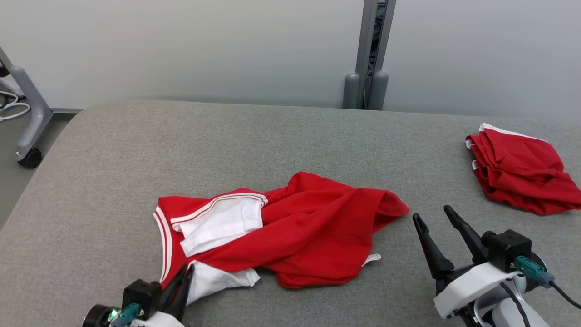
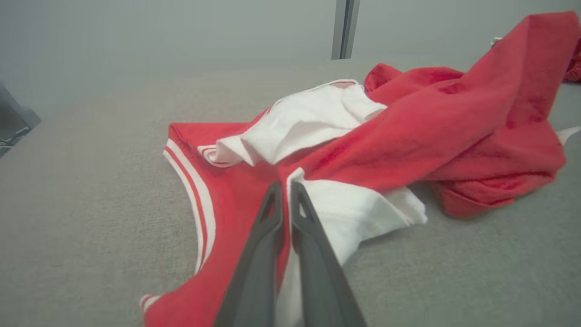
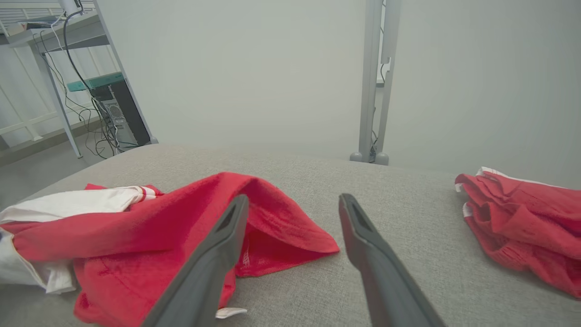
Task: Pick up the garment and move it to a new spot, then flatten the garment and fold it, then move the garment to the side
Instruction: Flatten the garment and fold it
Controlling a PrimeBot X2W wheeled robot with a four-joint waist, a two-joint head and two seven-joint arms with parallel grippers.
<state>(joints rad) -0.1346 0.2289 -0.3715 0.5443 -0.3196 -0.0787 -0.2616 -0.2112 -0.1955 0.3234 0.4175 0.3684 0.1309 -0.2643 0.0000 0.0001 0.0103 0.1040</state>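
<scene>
The garment (image 1: 313,227) is a red jersey with white striped trim and a white lining, lying crumpled in the middle of the grey padded table (image 1: 281,136). My left gripper (image 1: 187,271) is at the garment's near left corner, shut on the fabric where red meets white. The left wrist view shows the closed left gripper (image 2: 286,185) pinching that edge of the garment (image 2: 408,136). My right gripper (image 1: 431,214) stands open just right of the garment's right tip, holding nothing. In the right wrist view the garment (image 3: 136,236) lies beside and under the left finger of that open right gripper (image 3: 292,200).
A second red garment (image 1: 522,177) lies bunched at the table's far right, also in the right wrist view as a red heap (image 3: 522,218). A grey post (image 1: 370,54) stands behind the table. A wheeled stand leg (image 1: 27,118) is off the table's left corner.
</scene>
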